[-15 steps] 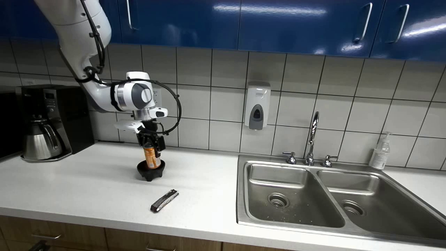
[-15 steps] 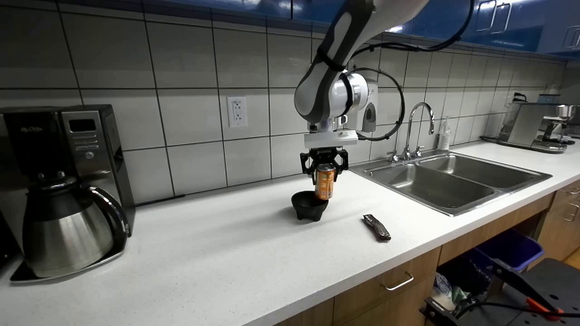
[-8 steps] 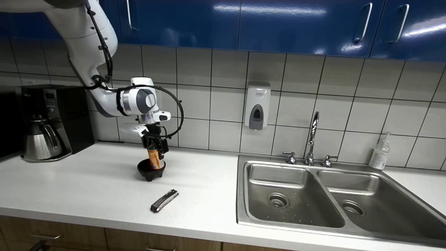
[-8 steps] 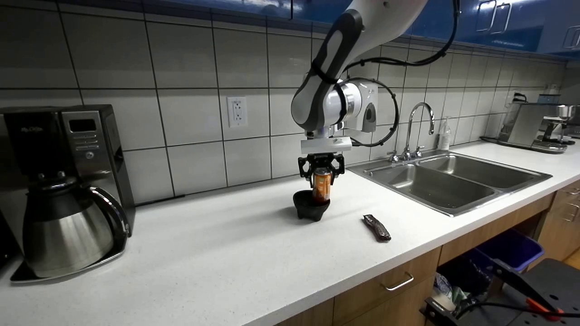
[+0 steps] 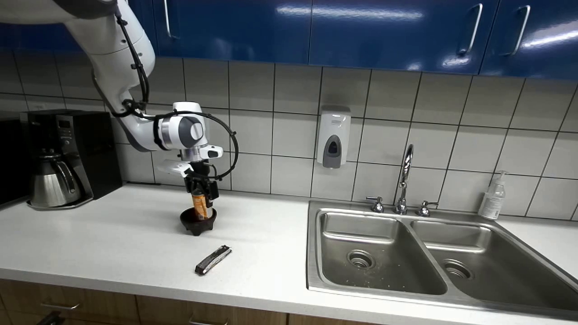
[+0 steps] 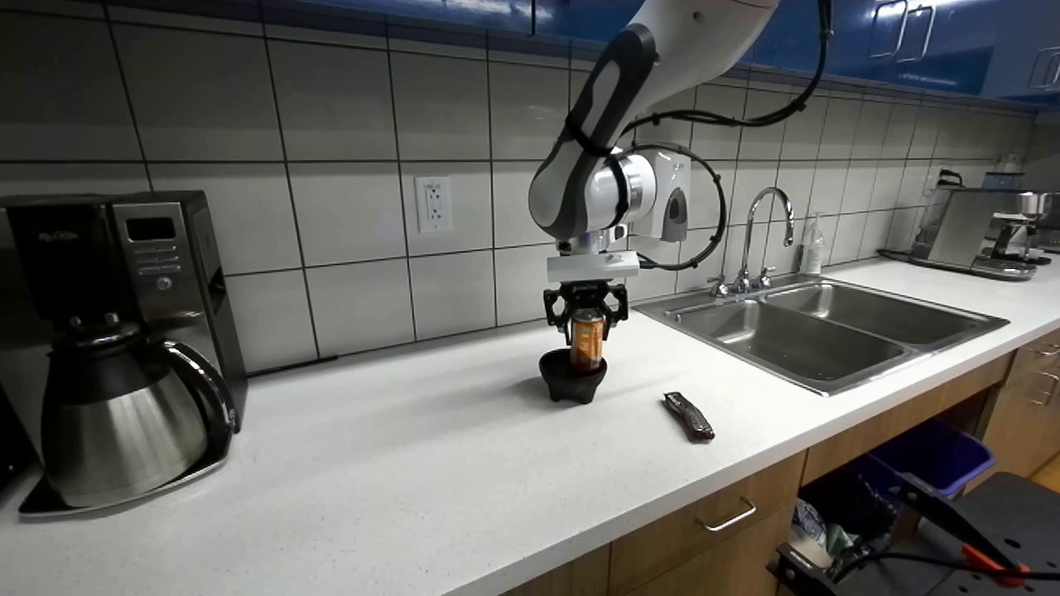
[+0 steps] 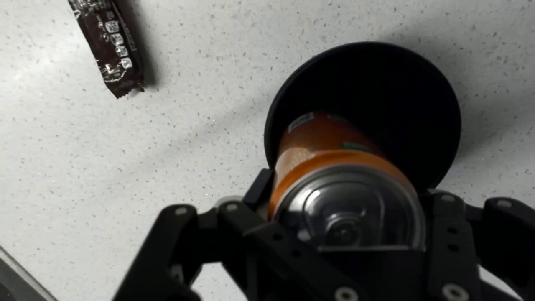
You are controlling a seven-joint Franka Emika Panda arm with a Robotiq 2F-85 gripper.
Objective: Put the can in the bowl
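The orange can with a silvery top stands nearly upright with its lower end inside the black bowl's rim, in both exterior views (image 5: 202,208) (image 6: 587,343). In the wrist view the can (image 7: 322,133) leans to one side of the bowl (image 7: 388,79), near its rim. The bowl stands on the counter in both exterior views (image 5: 197,225) (image 6: 571,386). My gripper (image 6: 588,333) is above the bowl, its fingers shut on the can's upper part from both sides; it also shows in the wrist view (image 7: 347,194). The can's base is hidden by the bowl wall.
A dark wrapped bar (image 5: 213,260) lies on the white counter in front of the bowl. A coffee maker with a steel jug (image 6: 124,414) stands on one side. A double steel sink (image 5: 379,253) is on the other. A tiled wall (image 5: 253,171) stands behind.
My gripper has come down with the can, whose lower end went from above the bowl to inside its rim. The bowl has shifted slightly toward the sink side.
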